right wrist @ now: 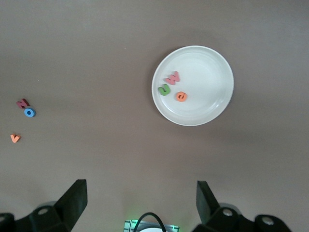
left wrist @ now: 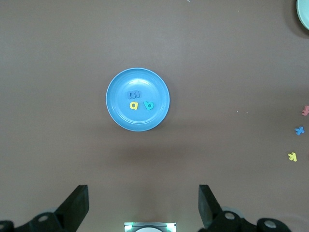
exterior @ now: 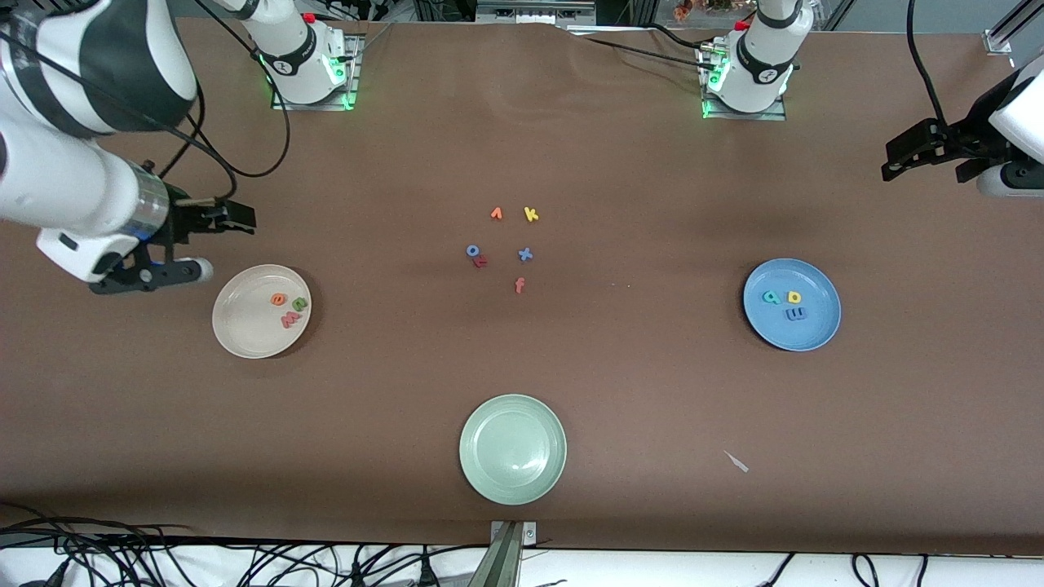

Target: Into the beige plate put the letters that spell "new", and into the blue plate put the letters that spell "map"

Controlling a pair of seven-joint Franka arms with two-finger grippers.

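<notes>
The beige plate [exterior: 245, 328] [right wrist: 207, 87] lies toward the right arm's end and holds the green n [exterior: 299, 304] [right wrist: 164, 89], orange e [exterior: 279, 299] [right wrist: 181, 96] and pinkish-red w [exterior: 290, 319] [right wrist: 172, 77]. The blue plate [exterior: 806, 333] [left wrist: 120, 113] lies toward the left arm's end with the blue m [exterior: 795, 314] [left wrist: 134, 94], yellow a [exterior: 794, 297] [left wrist: 133, 105] and teal p [exterior: 771, 297] [left wrist: 148, 105] in it. My right gripper [exterior: 216, 240] [right wrist: 140, 203] hangs open and empty over bare table beside the beige plate. My left gripper [exterior: 922, 159] [left wrist: 143, 205] hangs open and empty over bare table near the blue plate.
A pale green plate [exterior: 489, 477] lies nearest the front camera, mid-table. Loose letters lie in the table's middle: orange v [exterior: 496, 214], yellow k [exterior: 531, 214], blue o [exterior: 472, 251] touching a red letter [exterior: 480, 262], blue x [exterior: 525, 254], red f [exterior: 519, 284]. A pale scrap [exterior: 736, 461] lies beside the green plate.
</notes>
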